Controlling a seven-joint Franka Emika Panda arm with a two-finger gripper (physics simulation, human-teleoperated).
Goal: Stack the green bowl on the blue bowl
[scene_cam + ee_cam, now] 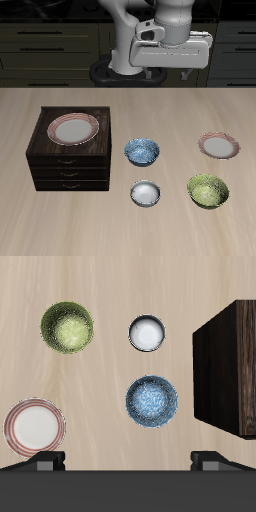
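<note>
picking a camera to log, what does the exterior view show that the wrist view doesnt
Only the exterior view shows the robot arm raised at the table's back, the plate on the cabinet, and the cabinet's drawer fronts.

Only the wrist view shows the fingers close up, at the frame's edge.

Both show the green bowl, the blue bowl, the white bowl, the pink-rimmed plate on the table and the dark cabinet, with all three bowls apart.
</note>
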